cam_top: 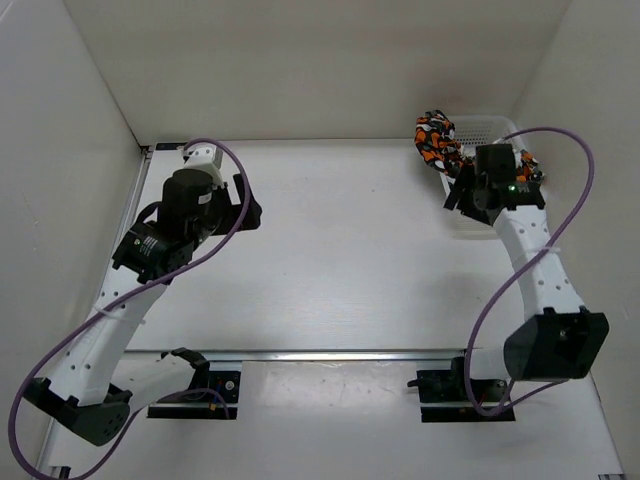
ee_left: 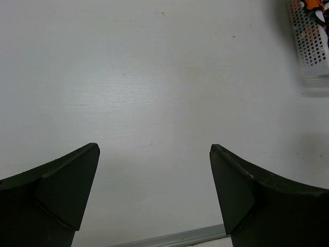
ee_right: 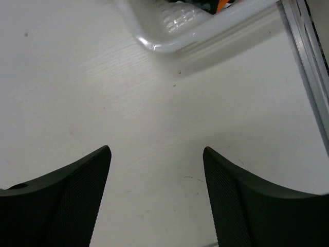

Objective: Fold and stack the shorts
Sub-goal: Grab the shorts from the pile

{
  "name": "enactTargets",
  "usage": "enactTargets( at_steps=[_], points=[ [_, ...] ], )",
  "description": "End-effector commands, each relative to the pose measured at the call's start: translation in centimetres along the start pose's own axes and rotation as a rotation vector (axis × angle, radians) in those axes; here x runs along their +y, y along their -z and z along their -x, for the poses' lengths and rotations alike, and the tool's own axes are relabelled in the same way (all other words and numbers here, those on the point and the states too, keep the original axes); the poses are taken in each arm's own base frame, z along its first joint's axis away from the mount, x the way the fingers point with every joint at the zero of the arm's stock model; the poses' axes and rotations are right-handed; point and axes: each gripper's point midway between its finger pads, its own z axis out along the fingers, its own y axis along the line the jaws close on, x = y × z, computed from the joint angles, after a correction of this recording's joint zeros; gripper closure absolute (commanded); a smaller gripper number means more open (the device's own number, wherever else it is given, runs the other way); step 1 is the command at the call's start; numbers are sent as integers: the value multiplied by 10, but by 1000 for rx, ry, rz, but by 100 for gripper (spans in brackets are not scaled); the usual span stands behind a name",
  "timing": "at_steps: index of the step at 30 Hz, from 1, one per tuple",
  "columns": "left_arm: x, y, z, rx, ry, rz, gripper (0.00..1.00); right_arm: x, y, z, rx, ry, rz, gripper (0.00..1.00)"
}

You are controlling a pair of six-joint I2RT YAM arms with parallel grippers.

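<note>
From above, the shorts (cam_top: pixel 437 138) lie bunched in the white basket (cam_top: pixel 492 124) at the tabletop's (cam_top: pixel 340 250) far right, draped over its left rim; the right claw (cam_top: pixel 458 196) hovers at the basket's near edge, the left claw (cam_top: pixel 250 212) well apart at far left. The left wrist view shows its fingers spread wide, empty, over bare tabletop. The right wrist view shows fingers apart, empty, near the basket's corner.

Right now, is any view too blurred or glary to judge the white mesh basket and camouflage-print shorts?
Top external: even light, soft shadows, white plastic mesh basket and camouflage-print fabric shorts sharp. Left wrist: basket sharp at top right. Right wrist: basket rim out of focus, glossy; table sharp.
</note>
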Motion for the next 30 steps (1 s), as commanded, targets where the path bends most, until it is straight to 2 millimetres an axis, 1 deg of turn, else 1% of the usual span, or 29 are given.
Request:
enactTargets(
  at_steps=[1, 2, 3, 4, 5, 6, 7, 8, 9, 10, 11, 12, 13, 15, 16, 17, 19, 20, 21, 22, 23, 24, 25, 26, 27, 29, 30],
  points=[
    [-8, 3, -12, 31, 11, -59, 0, -8, -21, 48, -35, -97, 61, 25],
    [-9, -3, -18, 58, 6, -58, 0, -12, -35, 60, -18, -139, 65, 25],
    [-9, -7, -21, 70, 4, -53, 0, -13, -37, 78, -42, -167, 63, 24],
    [-9, -7, -21, 70, 4, -53, 0, -14, -44, 85, -39, -175, 63, 20],
    [-9, -11, -23, 81, 2, -48, 0, -19, -70, 85, 4, -196, 36, 11],
    [-9, -14, -24, 89, 0, -44, 0, -16, -79, 91, 11, -196, 43, 8],
    [-9, -14, -24, 89, 0, -44, 0, -14, -98, 104, 15, -204, 47, 5],
    [-6, -18, -26, 95, -3, -27, 0, -16, -107, 108, 28, -210, 37, 3],
    [-5, -18, -25, 90, -3, -17, 0, -12, -116, 112, 41, -210, 52, 3],
    [-2, -21, -25, 91, -6, 2, 0, -6, -133, 120, 50, -210, 62, 2],
    [-2, -24, -27, 101, -8, 7, 0, -3, -142, 124, 53, -220, 71, 2],
    [-1, -23, -22, 86, -6, 15, 0, -1, -151, 127, 55, -220, 70, 2],
    [-1, -26, -24, 93, -8, 19, 0, 3, -168, 132, 59, -220, 78, 2],
    [2, -29, -28, 109, -13, 36, 0, 8, -187, 135, 68, -243, 88, 2],
    [1, -28, -24, 101, -11, 32, 0, 10, -205, 137, 71, -243, 87, 2],
    [1, -30, -26, 109, -13, 36, 0, 12, -214, 137, 73, -254, 86, 2],
    [2, -33, -30, 127, -18, 44, 0, 11, -232, 141, 60, -281, 66, 9],
    [2, -33, -30, 133, -19, 47, 0, 12, -236, 143, 51, -282, 69, 14],
    [2, -33, -30, 133, -19, 47, 0, 13, -237, 148, 33, -292, 75, 22],
    [3, -36, -31, 137, -22, 60, 0, 14, -235, 155, 11, -293, 83, 41],
    [4, -36, -31, 137, -22, 60, 0, 15, -232, 161, -7, -294, 89, 56],
    [4, -36, -31, 137, -22, 60, 0, 9, -223, 170, -43, -297, 60, 70],
    [4, -39, -33, 146, -24, 64, 0, 7, -215, 179, -77, -299, 52, 100],
    [1, -38, -30, 144, -21, 50, 0, 11, -208, 180, -84, -293, 53, 100],
    [2, -37, -32, 152, -23, 53, 0, 17, -187, 196, -134, -269, 76, 100],
    [0, -37, -33, 155, -13, 46, 0, 17, -164, 207, -173, -263, 88, 100],
    [-1, -37, -33, 155, -1, 47, 0, 27, -133, 222, -220, -247, 137, 100]
  ],
)
